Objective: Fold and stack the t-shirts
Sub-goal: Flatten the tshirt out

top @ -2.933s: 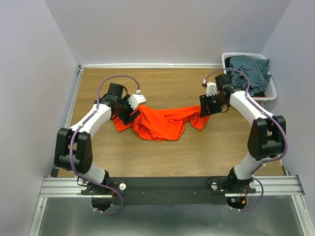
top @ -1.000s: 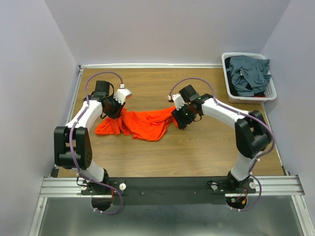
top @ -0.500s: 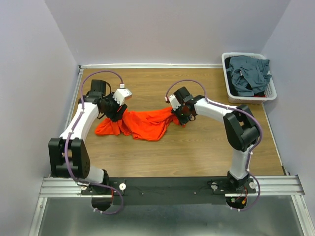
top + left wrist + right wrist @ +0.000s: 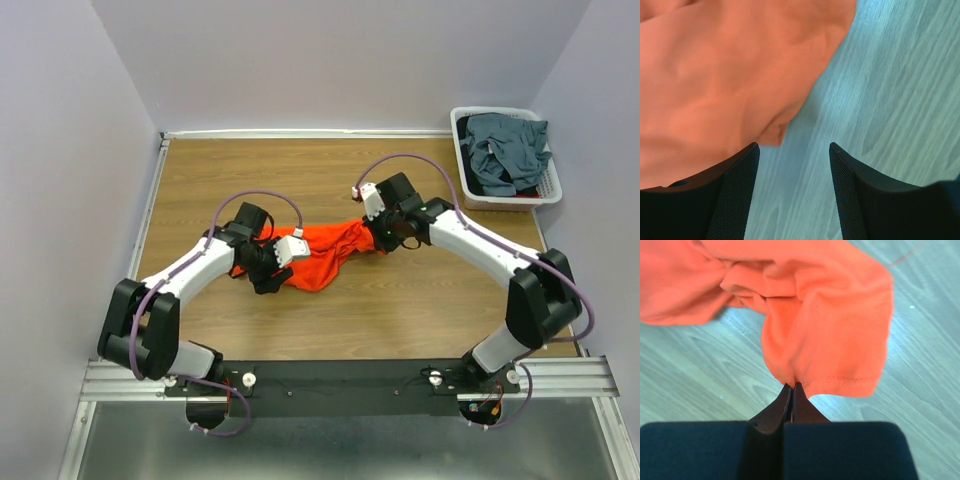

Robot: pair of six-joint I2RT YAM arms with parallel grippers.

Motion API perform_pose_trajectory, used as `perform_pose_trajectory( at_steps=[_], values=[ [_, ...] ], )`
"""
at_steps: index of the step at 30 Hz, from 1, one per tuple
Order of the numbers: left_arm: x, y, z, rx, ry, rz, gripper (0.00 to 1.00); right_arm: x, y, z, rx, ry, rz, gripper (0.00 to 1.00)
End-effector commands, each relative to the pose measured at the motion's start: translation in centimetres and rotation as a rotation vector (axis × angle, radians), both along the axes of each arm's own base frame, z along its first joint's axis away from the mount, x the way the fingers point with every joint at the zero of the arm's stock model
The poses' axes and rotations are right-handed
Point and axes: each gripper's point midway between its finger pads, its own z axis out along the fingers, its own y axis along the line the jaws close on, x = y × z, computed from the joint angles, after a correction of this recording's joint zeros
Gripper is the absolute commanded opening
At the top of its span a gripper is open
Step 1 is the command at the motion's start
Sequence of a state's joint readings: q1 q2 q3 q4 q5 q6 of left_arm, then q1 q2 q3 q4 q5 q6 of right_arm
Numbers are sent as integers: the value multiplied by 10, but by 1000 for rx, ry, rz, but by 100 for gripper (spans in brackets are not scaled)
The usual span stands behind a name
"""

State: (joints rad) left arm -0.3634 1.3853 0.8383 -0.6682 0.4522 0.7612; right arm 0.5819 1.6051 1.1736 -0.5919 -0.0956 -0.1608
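Presently: orange-red t-shirt (image 4: pixel 325 250) lies crumpled in a loose heap near the middle of the wooden table (image 4: pixel 300 170), between the two arms.

Right gripper (image 4: pixel 792 386): jaws pressed fully together, pinching a fold of the shirt right at its stitched hem. In the right wrist view the cloth fans out from the pinch point and hangs in a rumpled flap over the wood. From above, this gripper (image 4: pixel 382 238) sits at the right end of the heap.

Left gripper (image 4: pixel 792 165): jaws well apart, nothing held. Only bare wood shows between the fingers (image 4: pixel 735 195). The shirt's rounded edge lies just beyond the left-hand fingertip; whether cloth and fingertip touch, I cannot tell. From above, this gripper (image 4: pixel 270 275) is at the heap's near-left edge.

White slatted basket (image 4: pixel 500 110) stands at the far right corner of the table, well apart from the orange shirt. Dark blue-grey t-shirts (image 4: pixel 505 150) are piled inside it, unfolded.
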Motion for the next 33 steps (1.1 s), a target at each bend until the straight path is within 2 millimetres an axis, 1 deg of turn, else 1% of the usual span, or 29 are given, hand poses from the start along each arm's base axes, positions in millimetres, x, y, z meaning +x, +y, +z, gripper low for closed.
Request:
perform_pose_trajectory(
  at_steps=[1, 2, 4, 6, 7, 8, 10, 11, 12, 13, 14, 15, 16, 17, 18, 19, 20, 22, 23, 25, 27, 28, 29, 30, 31, 32, 33],
  values=[
    [13, -4, -22, 53, -46, 23, 66, -15, -15, 5, 12, 42, -22, 1],
    [9, -5, -30, 69, -39, 18, 66, -13, -21, 10, 19, 34, -34, 1],
    [17, -3, -37, 90, -66, 41, 65, -12, -26, 14, 26, 32, -46, 1],
    [18, -1, -44, 108, -64, 55, 59, -12, -32, 18, 27, 30, -56, 1],
    [21, 2, -46, 127, -73, 68, 53, -13, -35, 22, 31, 25, -61, 0],
    [22, 3, -46, 135, -72, 64, 34, -13, -40, 23, 25, 27, -70, 1],
    [21, 5, -41, 146, -71, 53, 14, -14, -44, 29, 31, 21, -74, 1],
    [16, 7, -33, 148, -66, 46, 1, -17, -48, 31, 24, 27, -73, 0],
    [17, 6, -21, 137, -85, 28, 0, -18, -52, 33, 22, 23, -77, 1],
    [14, 3, -11, 114, -87, 13, 0, -20, -54, 36, 21, 21, -76, 1],
    [4, 4, 7, 97, -96, -2, 0, -27, -58, 42, 21, 18, -73, 1],
    [6, 1, 25, 73, -129, -20, 0, -31, -63, 44, 14, 21, -66, 0],
    [2, -2, 38, 43, -138, -37, 0, -38, -66, 43, 10, 45, -56, 1],
    [-7, 0, 55, 29, -158, -46, 0, -48, -67, 42, 28, 87, -43, 1],
    [-7, -3, 72, 1, -191, -61, 0, -58, -74, 39, 30, 100, -34, 0],
    [-9, -3, 81, -11, -209, -64, 0, -65, -75, 36, 37, 115, -22, 1],
    [-12, -2, 96, -25, -237, -67, 0, -71, -77, 34, 51, 126, -11, 0],
    [-15, -2, 106, -37, -255, -72, 0, -69, -76, 41, 55, 116, 2, 1],
    [-16, -1, 108, -36, -253, -72, 0, -64, -77, 42, 48, 100, 2, 1],
    [-11, -4, 111, -47, -259, -69, 0, -50, -75, 40, 36, 82, -4, 1],
    [5, -7, 107, -48, -260, -43, 0, -25, -77, 38, -1, 28, -21, 0],
    [13, -8, 105, -52, -256, -32, 0, -7, -79, 23, -48, 48, -31, 1],
    [27, -9, 105, -61, -275, -15, 0, 8, -79, 18, -60, 43, -30, 1],
    [42, -9, 95, -50, -247, 9, 0, 21, -86, 6, -69, 75, -58, 1],
    [58, 0, 92, -50, -238, 53, 0, 32, -87, -2, -70, 101, -70, 1],
    [77, 4, 74, -38, -198, 90, 0, 54, -85, -19, -82, 136, -88, 1],
    [97, 6, 83, -55, -215, 117, 0, 66, -92, -27, -82, 152, -117, 2]
  ],
)
